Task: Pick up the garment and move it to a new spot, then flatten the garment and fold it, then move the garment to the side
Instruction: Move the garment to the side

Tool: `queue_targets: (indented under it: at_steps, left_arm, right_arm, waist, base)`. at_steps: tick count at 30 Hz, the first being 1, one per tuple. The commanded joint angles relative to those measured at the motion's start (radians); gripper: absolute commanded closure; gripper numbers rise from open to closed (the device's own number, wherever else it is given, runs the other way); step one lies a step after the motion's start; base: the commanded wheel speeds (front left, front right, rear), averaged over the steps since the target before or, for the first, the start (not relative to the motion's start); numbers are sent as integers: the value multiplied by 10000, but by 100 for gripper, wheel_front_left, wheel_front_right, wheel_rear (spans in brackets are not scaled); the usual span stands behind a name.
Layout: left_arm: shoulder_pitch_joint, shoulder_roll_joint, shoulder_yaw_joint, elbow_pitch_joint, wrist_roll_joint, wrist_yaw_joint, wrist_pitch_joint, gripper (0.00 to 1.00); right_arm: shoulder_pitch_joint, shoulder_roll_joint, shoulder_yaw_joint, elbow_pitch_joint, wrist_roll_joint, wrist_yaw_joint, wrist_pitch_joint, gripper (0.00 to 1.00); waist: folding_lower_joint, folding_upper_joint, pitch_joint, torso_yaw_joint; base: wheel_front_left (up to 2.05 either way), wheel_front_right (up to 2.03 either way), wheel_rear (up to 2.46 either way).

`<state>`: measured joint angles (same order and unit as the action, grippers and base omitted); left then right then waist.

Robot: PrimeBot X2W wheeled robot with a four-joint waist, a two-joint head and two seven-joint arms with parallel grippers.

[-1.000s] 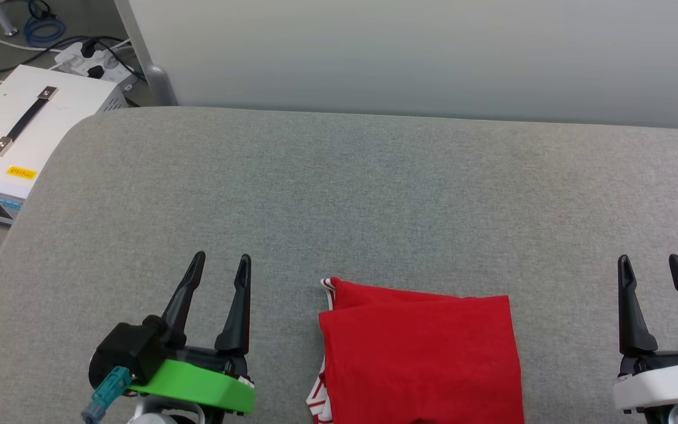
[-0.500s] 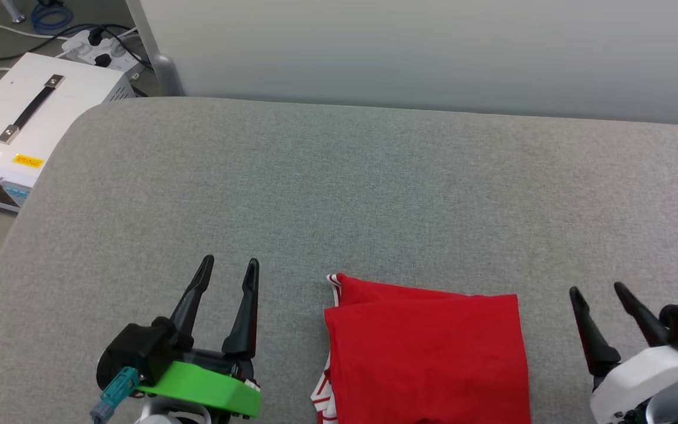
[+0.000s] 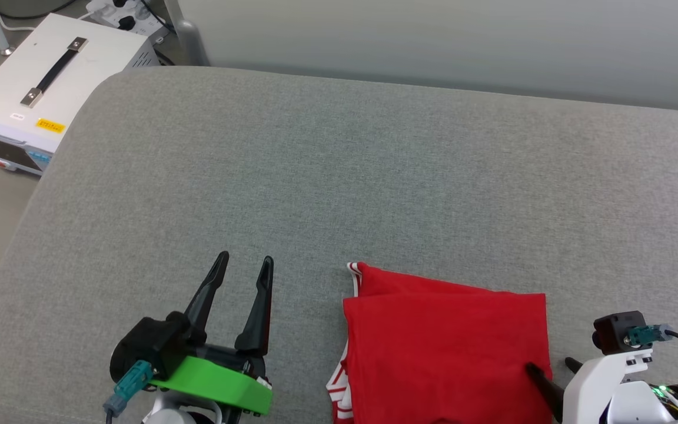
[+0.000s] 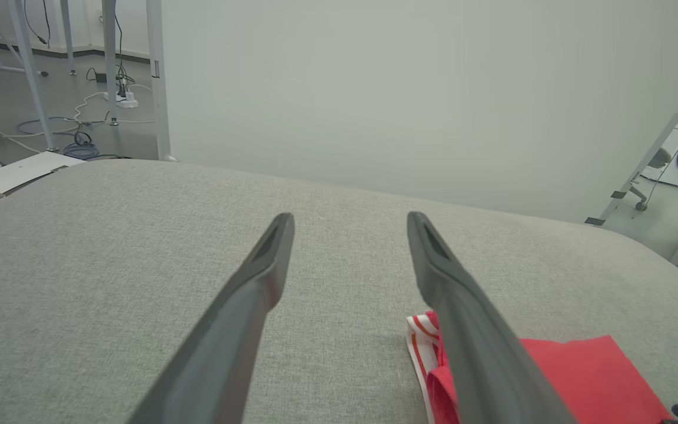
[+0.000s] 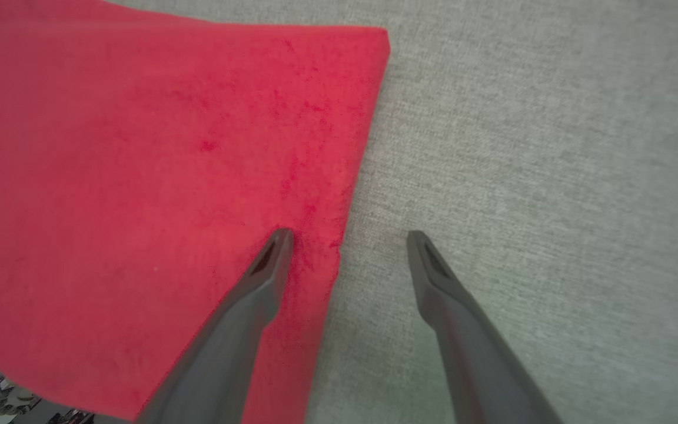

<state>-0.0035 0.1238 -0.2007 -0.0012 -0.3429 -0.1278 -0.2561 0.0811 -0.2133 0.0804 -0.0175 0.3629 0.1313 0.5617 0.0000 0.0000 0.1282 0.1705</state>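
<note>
Garment (image 3: 445,353) sits folded into a tidy red rectangle at the near edge of the worktop (image 3: 315,176), a bit right of centre. Some striped red-and-white trim (image 4: 418,340) pokes out on its left side. Cloth looks soft and slightly fuzzy, while the worktop has a coarse grey woven cover and rounded corners.

Right hand (image 5: 348,234) is spread wide and straddles the garment's right edge, one finger over the red and the other over bare grey. Can't tell if it's touching yet. Left hand (image 3: 245,257) is spread too, holding nothing, off to the left of the garment.

My worry for the move to the side is that a pinch here probably catches only the top layer, so the fold peels open. That weave also looks grippy, so dragging could bunch the lower layers.
</note>
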Motion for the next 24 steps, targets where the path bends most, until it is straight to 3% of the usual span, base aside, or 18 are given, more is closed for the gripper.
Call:
queue_targets:
  at_steps: [1,13,14,15,16,24]
  left_arm:
    - [-260,13,-36,34,-3,-29,-57,0]
    - [-453,-11,-120,56,-1,-29,-57,0]
    - [-464,-12,-120,56,-2,-29,-57,0]
    - [-472,-11,-116,56,-2,-29,-57,0]
    - [-477,-11,-105,60,0,-29,-57,0]
    - [-442,27,-120,62,62,-29,-57,0]
  right_arm:
    - [-228,103,-8,79,-7,-6,116,0]
    - [-375,490,672,965,175,-6,1550,3]
    - [-370,500,725,1005,207,-6,1610,30]
    - [-382,495,781,1028,223,-6,1621,78]
    - [-405,466,833,1044,212,-6,1587,100]
    - [-824,-36,1191,950,-174,-6,838,100]
  waist:
    - [0,0,182,193]
    - [0,0,494,552]
    - [0,0,502,557]
    - [0,0,508,558]
    - [0,0,508,555]
    - [0,0,298,174]
  base:
    - [0,0,0]
    - [0,0,0]
    - [0,0,0]
    - [0,0,0]
    - [0,0,0]
    - [0,0,0]
